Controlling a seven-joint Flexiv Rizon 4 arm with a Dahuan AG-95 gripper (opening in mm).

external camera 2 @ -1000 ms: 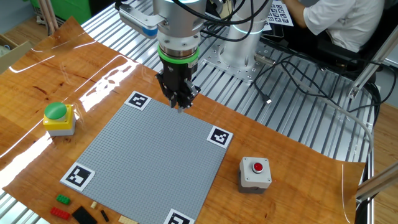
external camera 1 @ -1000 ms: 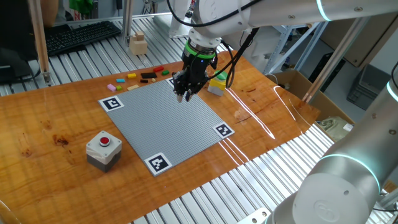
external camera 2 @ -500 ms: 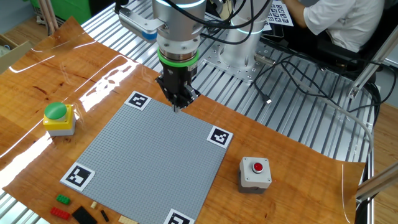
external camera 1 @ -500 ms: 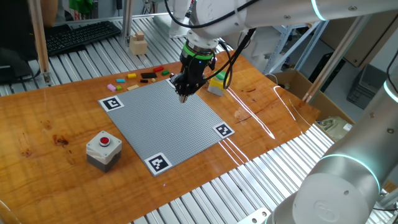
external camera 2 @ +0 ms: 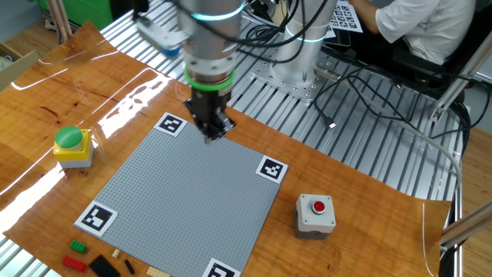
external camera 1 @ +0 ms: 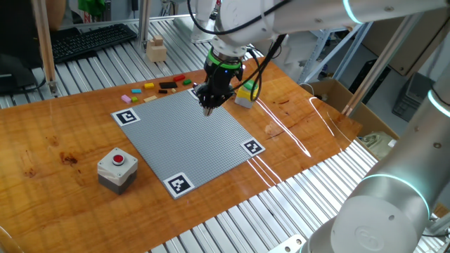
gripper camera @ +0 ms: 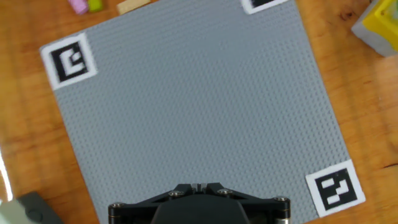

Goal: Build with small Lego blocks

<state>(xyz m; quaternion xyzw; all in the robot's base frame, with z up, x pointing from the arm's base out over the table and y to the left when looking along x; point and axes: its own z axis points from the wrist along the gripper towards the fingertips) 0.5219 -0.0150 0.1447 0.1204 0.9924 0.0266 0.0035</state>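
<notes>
Small Lego blocks, tiny plastic bricks in pink, yellow, blue, red, black, green and tan, lie scattered on the wood just beyond the far edge of the grey studded square baseplate, well apart from the black two-finger gripper that hangs over the plate near that edge. No brick sits on the plate, so the build looks not yet begun; I judge this to be travel toward a first pick. The fingers look drawn together with nothing visible between them, though the hand view hides the tips, so I cannot tell for sure. Next, the gripper would need to cross to the bricks, part its fingers and settle squarely around one small piece without nudging its neighbours. The plate carries black-and-white marker squares at its corners and rests on a glossy orange-brown wooden tabletop, alongside a grey box with a red button and a yellow box with a green button. Beyond are ribbed metal rails, a keyboard and a seated person.
</notes>
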